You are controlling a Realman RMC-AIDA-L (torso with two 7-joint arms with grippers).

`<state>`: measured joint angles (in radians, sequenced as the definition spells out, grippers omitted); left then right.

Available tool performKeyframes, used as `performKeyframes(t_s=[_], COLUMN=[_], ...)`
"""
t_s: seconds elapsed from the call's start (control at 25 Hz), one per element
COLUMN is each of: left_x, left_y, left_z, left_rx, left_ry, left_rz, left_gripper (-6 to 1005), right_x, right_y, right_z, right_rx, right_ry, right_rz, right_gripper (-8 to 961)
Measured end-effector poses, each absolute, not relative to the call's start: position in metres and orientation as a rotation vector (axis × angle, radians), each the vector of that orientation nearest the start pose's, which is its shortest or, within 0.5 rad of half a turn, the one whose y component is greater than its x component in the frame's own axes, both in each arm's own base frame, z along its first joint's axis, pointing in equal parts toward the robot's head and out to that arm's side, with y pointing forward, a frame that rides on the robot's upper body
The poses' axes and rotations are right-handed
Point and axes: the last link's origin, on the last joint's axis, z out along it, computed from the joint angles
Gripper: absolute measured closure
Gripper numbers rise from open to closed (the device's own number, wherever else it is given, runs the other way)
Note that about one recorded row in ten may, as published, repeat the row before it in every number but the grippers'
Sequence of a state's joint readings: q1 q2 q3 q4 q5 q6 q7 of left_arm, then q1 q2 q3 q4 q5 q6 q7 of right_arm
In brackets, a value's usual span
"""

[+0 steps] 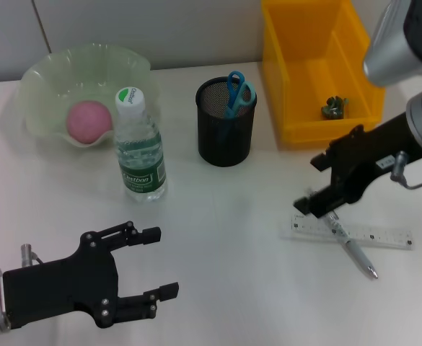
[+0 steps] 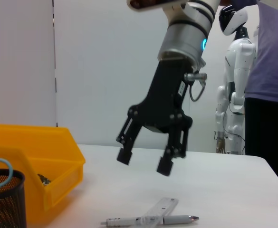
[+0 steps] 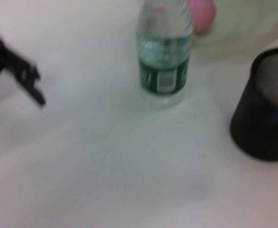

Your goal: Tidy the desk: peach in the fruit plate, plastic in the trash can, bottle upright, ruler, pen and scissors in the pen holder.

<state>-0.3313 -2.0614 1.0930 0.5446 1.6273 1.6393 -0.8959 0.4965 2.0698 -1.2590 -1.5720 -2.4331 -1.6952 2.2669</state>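
Clear plastic ruler [image 1: 352,234] at lower right of the head view, flat on the table [image 1: 225,245], pen [image 1: 351,247] lying across it; probably light, stiff, slick, hard to lift flat, so best pinched across the pen barrel. Right gripper [image 1: 319,205] spread just above; left gripper [image 1: 156,263] spread, lower left

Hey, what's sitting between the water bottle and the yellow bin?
The black mesh pen holder, with the blue scissors standing in it, sits between the bottle and the bin, as the head view shows.
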Motion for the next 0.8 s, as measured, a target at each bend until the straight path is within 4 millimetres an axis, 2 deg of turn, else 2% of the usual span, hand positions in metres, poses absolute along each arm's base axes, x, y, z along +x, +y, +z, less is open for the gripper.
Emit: performKeyframes(t_s=[0.28,0.56,0.8], left_x=[-0.274,-0.274,-0.275], left_y=[0.255,0.256,0.256], left_z=[-0.036,-0.036,-0.036], left_rx=[-2.805,-2.804,-2.802], left_ry=[-0.164,-0.177,-0.180], left_rz=[-0.890,-0.888,-0.883], left_gripper=[202,202,201], right_x=[0.183,0.188,0.199], right_y=[0.334,0.338,0.340], right_z=[0.036,0.034,0.016], right_rx=[-2.793,-2.770,-2.784], right_ry=[0.466,0.404,0.401], right_rz=[-0.420,-0.451,-0.510], right_gripper=[130,129,130])
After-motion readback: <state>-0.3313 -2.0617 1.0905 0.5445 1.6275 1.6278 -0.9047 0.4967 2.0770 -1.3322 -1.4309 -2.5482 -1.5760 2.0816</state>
